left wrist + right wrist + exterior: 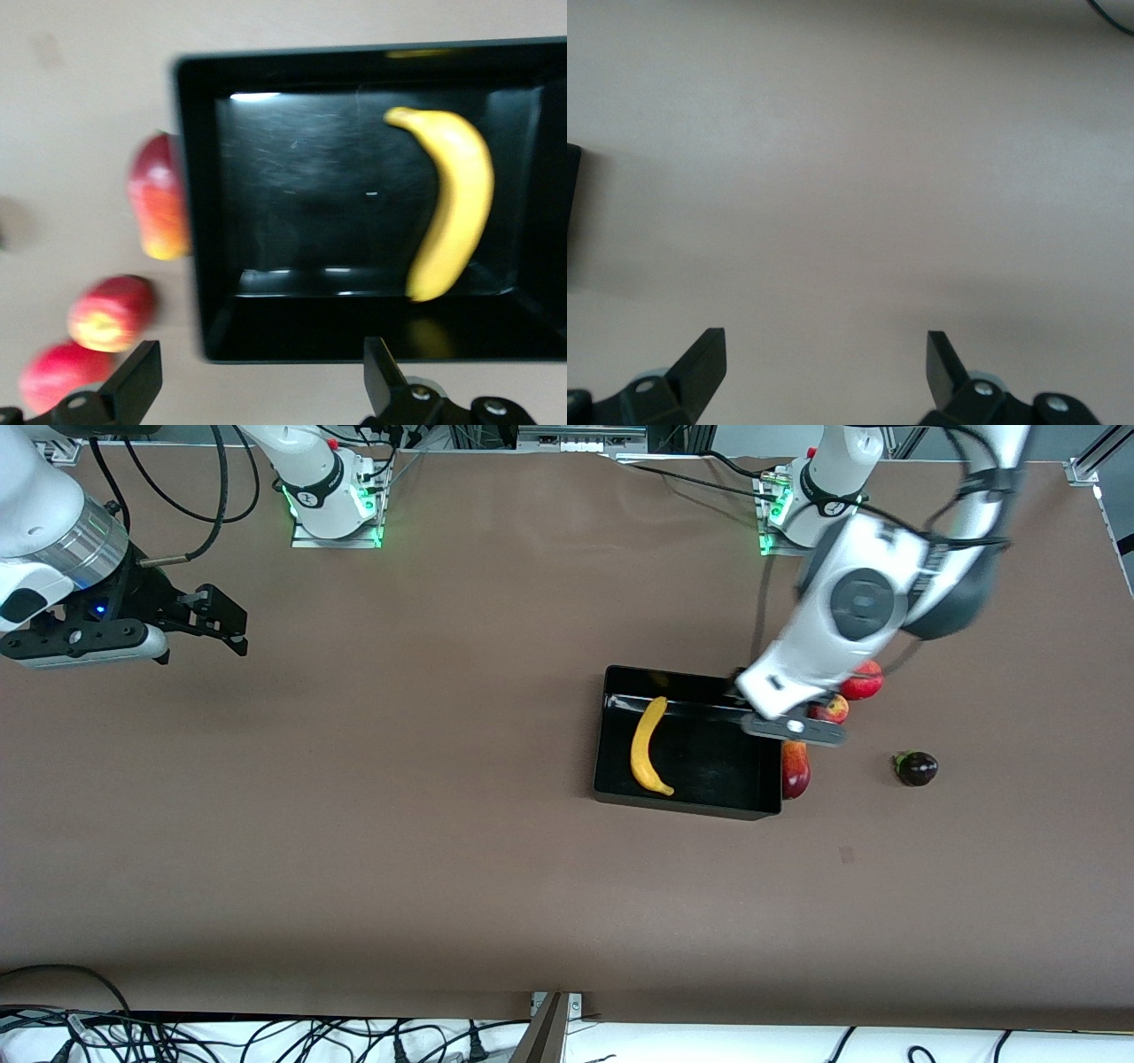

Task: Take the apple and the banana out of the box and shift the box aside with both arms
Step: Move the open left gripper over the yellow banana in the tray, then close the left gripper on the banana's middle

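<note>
The black box (611, 731) sits mid-table toward the left arm's end, with the yellow banana (649, 746) lying in it. The mango (796, 771) lies against the box's outer wall. The apple (833, 709) and the pomegranate (864, 682) lie beside it, partly hidden by the left arm. The dark purple fruit (915, 768) lies apart from them. My left gripper (791, 731) is open and empty over the box's edge by the mango. The left wrist view shows that gripper (261, 381), the box (199, 221), banana (456, 212), mango (158, 208), apple (108, 312) and pomegranate (55, 376). My right gripper (213, 615) is open and empty over bare table (850, 177).
The two arm bases (332, 496) (797, 505) stand at the table's edge farthest from the front camera. Cables (266, 1036) and a metal post (549, 1027) lie along the edge nearest that camera.
</note>
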You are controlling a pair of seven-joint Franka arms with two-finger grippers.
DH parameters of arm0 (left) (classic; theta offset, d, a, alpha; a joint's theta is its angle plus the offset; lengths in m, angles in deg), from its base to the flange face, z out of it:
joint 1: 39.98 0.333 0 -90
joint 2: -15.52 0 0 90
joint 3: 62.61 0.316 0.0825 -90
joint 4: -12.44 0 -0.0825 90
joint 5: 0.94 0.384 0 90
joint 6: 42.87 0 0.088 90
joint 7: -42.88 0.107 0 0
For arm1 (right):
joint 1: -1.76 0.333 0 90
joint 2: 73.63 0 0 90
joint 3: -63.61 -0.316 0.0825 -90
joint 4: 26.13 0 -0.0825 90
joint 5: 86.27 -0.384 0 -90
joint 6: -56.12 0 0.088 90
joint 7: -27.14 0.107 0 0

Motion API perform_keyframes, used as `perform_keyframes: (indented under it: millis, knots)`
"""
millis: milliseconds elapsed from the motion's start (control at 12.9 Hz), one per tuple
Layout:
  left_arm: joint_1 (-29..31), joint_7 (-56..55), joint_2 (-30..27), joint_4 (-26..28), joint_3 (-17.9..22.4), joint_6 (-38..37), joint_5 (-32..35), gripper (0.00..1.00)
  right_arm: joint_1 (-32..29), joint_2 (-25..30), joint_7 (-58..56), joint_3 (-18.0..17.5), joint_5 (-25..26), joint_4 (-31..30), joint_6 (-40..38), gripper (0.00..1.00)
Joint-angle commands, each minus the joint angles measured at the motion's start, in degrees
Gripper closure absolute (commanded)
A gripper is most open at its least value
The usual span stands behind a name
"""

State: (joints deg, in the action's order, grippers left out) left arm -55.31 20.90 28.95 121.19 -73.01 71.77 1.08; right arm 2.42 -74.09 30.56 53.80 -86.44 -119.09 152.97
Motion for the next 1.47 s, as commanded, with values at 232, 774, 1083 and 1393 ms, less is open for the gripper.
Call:
perform_keyframes:
  millis: [232, 774, 1083, 1393]
  knots:
    - [-6.6, -14.2, 12.4, -2.3, -1.1, 15.9, 0.0, 0.00, 0.1, -0.5, 0.1, 0.0, 0.9, 0.7, 0.0, 0.00]
    - [-10.9, -24.4, 22.2, -2.1, -1.0, 26.2, 10.4, 0.00, 0.1, -0.5, 0.1, 0.0, 1.0, 0.7, 0.0, 0.00]
    - [-10.6, -25.0, 22.0, -2.0, -1.1, 25.6, 9.9, 1.00, 0.1, -0.5, 0.1, 0.1, 0.9, 0.7, 0.0, 0.00]
    - [-9.7, -24.9, 20.1, -2.1, -1.2, 24.7, 9.9, 1.00, 0.1, -0.5, 0.1, 0.1, 1.0, 0.7, 0.0, 0.00]
